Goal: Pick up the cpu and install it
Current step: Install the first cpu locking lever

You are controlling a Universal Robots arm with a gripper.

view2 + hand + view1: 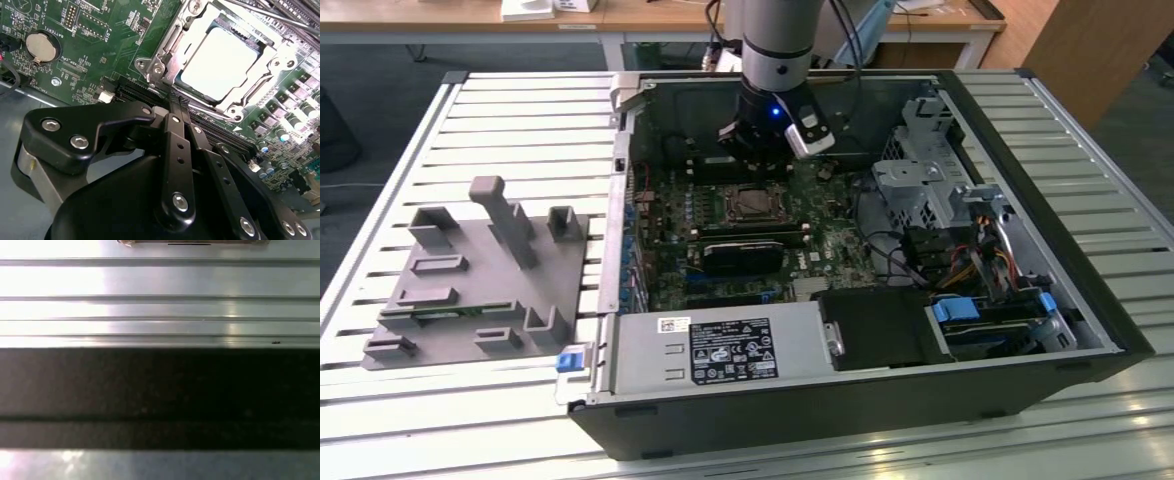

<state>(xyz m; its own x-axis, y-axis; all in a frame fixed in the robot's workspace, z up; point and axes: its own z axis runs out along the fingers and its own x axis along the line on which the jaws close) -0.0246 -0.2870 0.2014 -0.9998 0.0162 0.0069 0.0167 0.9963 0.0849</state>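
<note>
The cpu (222,62) sits flat in the motherboard socket (165,60), framed by its metal bracket, so it looks seated. The gripper (176,102) hovers just beside it, jaws pinched together, holding nothing.

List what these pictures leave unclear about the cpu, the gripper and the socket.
- Gripper: its tips are packed together in the second wrist view, so it is clearly shut.
- Cpu: lies inside the socket frame, but glare whitens its top, hiding whether it sits flush.
- Socket in the exterior view: too small to show whether the chip sits flush.
- First wrist view: a dark band stays unidentifiable.
</note>
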